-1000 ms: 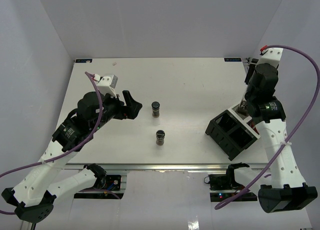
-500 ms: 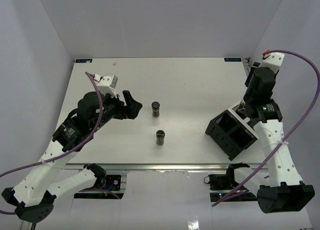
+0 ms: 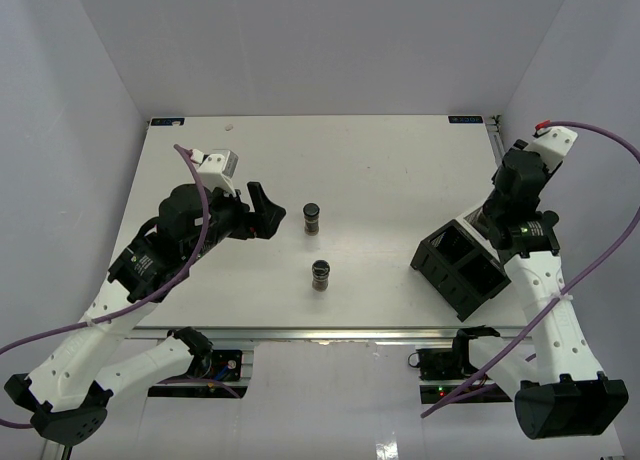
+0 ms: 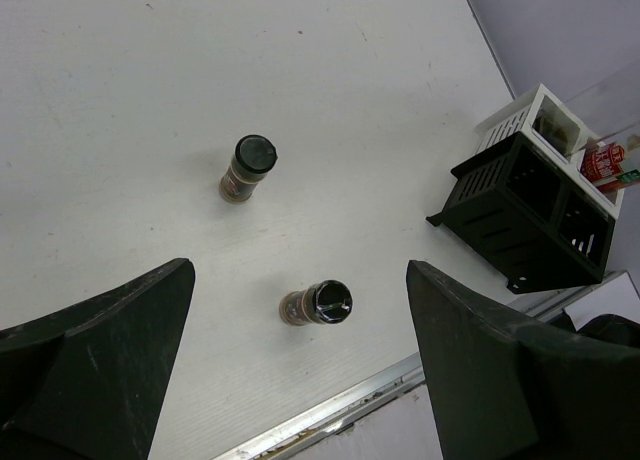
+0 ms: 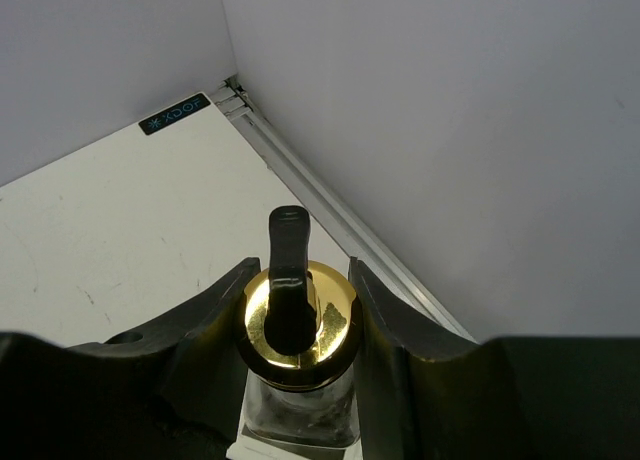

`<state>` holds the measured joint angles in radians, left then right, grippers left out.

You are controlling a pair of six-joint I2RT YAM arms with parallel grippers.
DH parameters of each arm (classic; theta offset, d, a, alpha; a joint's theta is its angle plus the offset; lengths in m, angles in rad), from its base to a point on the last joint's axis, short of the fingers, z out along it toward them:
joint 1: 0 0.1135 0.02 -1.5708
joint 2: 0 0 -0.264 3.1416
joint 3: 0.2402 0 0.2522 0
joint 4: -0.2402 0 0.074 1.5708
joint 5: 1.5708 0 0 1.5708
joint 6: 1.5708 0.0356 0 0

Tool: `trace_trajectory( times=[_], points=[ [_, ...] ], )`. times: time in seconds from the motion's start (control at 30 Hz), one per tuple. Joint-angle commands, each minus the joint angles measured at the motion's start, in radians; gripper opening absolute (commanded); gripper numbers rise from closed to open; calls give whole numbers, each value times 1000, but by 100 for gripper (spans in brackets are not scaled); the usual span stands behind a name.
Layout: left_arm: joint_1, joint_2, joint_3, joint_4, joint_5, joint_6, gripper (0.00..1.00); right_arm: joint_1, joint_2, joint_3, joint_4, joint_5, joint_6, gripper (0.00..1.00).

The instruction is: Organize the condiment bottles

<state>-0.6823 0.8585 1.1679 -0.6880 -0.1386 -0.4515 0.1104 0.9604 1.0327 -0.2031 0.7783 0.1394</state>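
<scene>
Two small dark black-lidded jars stand on the table, one further back and one nearer the front edge. My left gripper is open and empty, hovering left of them. My right gripper is shut on the gold cap of the clear gold-topped bottle, which stands upright at the white compartment. A red-capped jar shows beside that compartment. The tall dark bottle is not in view.
The black open-topped box sits tilted at the right front, against the white compartment. The table's right rail and the side wall are close to my right gripper. The table's front rail runs below the jars.
My right wrist has shifted down and a little to the front, still over the white compartment. The left arm and both small jars have not moved.
</scene>
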Motion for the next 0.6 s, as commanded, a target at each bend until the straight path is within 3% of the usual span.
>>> trace_trajectory(
  times=[0.0,0.3,0.57],
  points=[
    [2,-6,7,4,-2,12,98,-6,-33,-12,145,59,55,9],
    [1,3,2,11,0,13,98,-6,-34,-114,191,43,83,27],
    [3,12,-2,22,16,10,98,-6,-29,-167,241,3,60,53]
  ],
)
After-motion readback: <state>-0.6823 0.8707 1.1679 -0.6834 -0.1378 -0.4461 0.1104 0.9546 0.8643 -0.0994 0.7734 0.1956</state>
